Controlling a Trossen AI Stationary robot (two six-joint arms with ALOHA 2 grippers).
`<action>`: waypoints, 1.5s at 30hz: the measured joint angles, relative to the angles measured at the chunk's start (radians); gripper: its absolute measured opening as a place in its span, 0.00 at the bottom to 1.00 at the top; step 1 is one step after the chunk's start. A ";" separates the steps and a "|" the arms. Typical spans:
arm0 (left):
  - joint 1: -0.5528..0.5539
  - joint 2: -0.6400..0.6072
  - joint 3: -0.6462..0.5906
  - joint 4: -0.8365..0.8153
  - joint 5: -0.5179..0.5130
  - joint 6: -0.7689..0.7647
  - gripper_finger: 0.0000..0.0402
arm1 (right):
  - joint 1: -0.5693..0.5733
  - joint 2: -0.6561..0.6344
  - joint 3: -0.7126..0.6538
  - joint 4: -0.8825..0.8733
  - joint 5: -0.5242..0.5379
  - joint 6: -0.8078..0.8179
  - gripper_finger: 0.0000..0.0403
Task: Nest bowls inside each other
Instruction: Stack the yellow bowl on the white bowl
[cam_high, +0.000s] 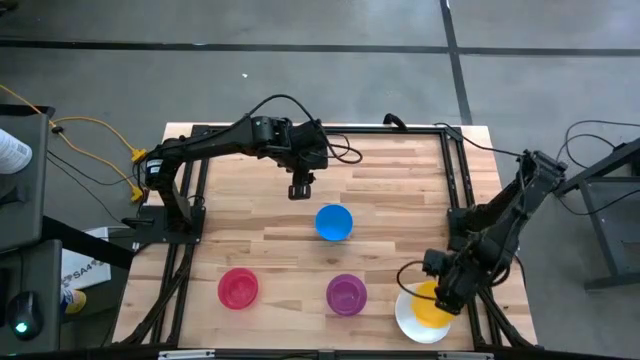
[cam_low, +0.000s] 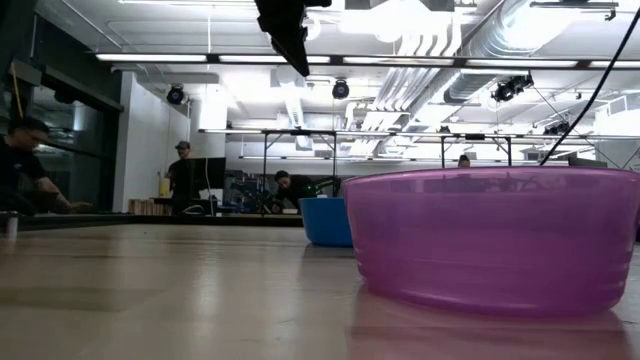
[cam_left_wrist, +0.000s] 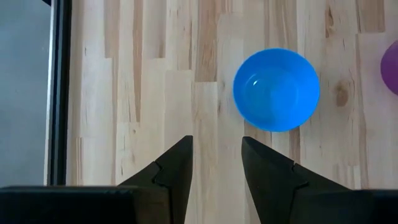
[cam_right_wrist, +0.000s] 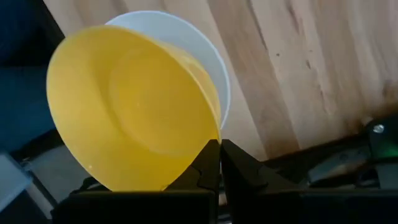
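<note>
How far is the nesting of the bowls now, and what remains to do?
Nothing looks fully nested yet. In hand: the right gripper is shut on the rim of the yellow bowl, which is tilted over the white bowl. The left gripper hangs open above the table near the blue bowl. Left: blue, pink bowl and purple bowl stand apart.

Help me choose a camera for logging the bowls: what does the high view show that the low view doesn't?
Only the high view shows the pink bowl and the yellow bowl gripped over the white bowl by the shut right gripper. Only the low view shows people beyond the table. Both show the blue bowl, purple bowl and left gripper.
</note>
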 joint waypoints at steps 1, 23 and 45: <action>0.000 0.000 0.000 0.009 0.000 -0.001 0.34 | 0.009 0.008 0.000 0.014 -0.001 0.002 0.01; 0.000 0.000 0.000 0.033 0.053 -0.054 0.34 | 0.048 0.168 0.000 0.128 0.004 -0.024 0.01; -0.082 0.000 0.000 0.033 0.090 -0.080 0.34 | 0.048 0.345 0.000 0.150 -0.003 -0.105 0.01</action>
